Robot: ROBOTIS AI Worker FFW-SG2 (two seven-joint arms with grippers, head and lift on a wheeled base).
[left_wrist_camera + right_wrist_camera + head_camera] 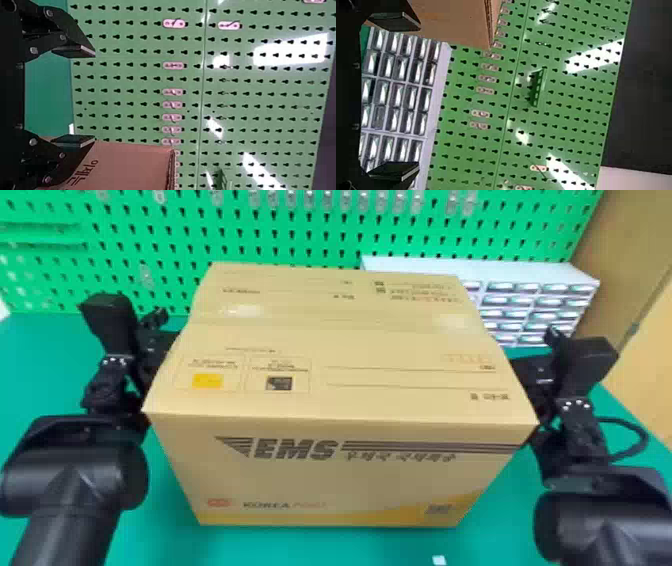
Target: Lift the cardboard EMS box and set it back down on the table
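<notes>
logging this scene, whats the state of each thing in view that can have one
cardboard EMS box: closed, upright, between the arms; lifted or resting, can't tell
left gripper: open, one finger at the box's side
right gripper: open, one finger at the box's side
drawer cabinet: drawers look shut
pegboard: upright, clips attached

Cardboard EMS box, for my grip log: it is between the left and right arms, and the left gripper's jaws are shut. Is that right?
Not shut: in the left wrist view the left gripper has its jaws wide apart. The cardboard EMS box is indeed between left arm and right arm.
</notes>
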